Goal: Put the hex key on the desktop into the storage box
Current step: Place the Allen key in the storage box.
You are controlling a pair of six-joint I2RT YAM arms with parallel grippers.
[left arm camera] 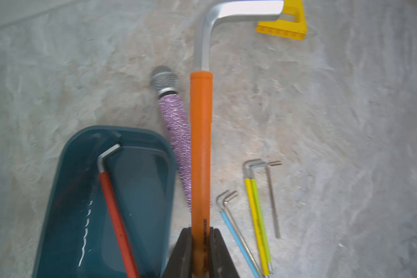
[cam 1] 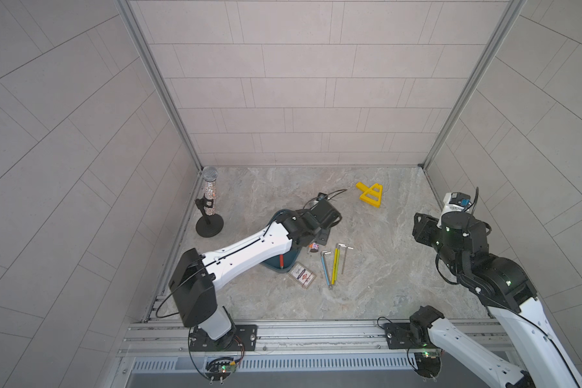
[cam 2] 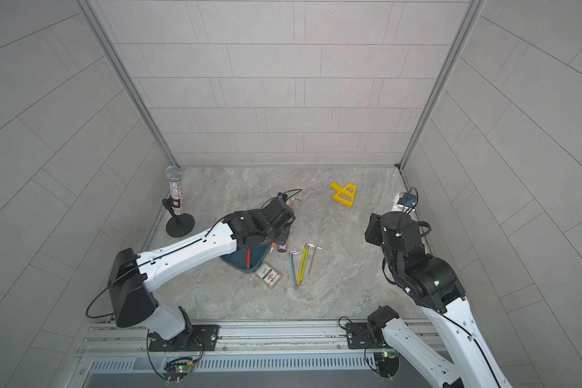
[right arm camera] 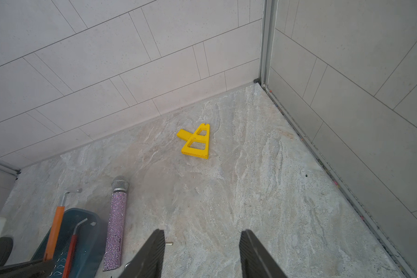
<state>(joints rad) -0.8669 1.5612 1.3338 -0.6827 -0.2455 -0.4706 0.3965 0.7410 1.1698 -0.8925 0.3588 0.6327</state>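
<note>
In the left wrist view my left gripper [left arm camera: 201,232] is shut on the lower end of an orange-sleeved hex key [left arm camera: 201,149]. Its bent steel end points away, over the desktop [cam 1: 383,268]. The key hangs beside the right rim of the teal storage box [left arm camera: 121,131]. A red-sleeved hex key [left arm camera: 113,211] lies inside the box. Blue [cam 1: 325,268], yellow [cam 1: 334,265] and bare steel [cam 1: 344,257] hex keys lie side by side on the desktop to the box's right. My right gripper [right arm camera: 202,240] hovers open and empty at the far right.
A pink glitter microphone [left arm camera: 176,134] lies against the box's right side, under the held key. A small printed card box [cam 1: 301,275] sits at the box's near corner. A second microphone on a black stand [cam 1: 210,198] stands at back left, a yellow plastic piece [cam 1: 370,194] at back centre.
</note>
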